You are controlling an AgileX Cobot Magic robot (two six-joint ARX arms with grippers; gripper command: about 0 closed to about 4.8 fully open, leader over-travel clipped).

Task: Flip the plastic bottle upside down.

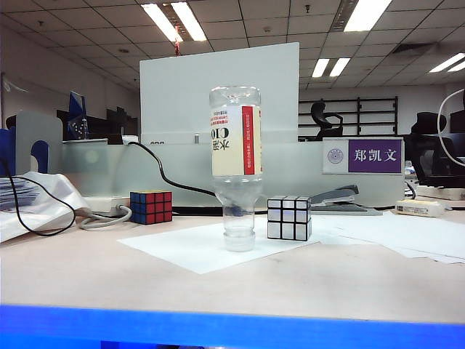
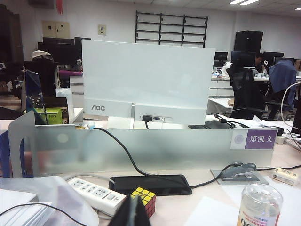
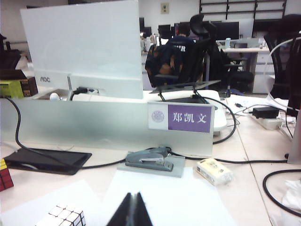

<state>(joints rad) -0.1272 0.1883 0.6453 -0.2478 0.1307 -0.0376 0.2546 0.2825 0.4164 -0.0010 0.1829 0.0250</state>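
An open-plan office under a tiled ceiling (image 1: 276, 25) with bright fluorescent panels (image 1: 174, 20). Beyond the tabletop (image 1: 94, 273), a frosted partition (image 1: 109, 171) stands, with black office chairs (image 3: 197, 52) and a dark wall rack (image 2: 171, 28) farther back.

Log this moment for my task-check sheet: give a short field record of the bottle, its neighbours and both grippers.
bottle: clear plastic bottle with cream label stands inverted, cap down, on white paper sheet
left neighbour: multicoloured puzzle cube
right neighbour: silver-and-black mirror cube
left gripper: shut, empty, clear of bottle
right gripper: shut, empty
task state: looks done
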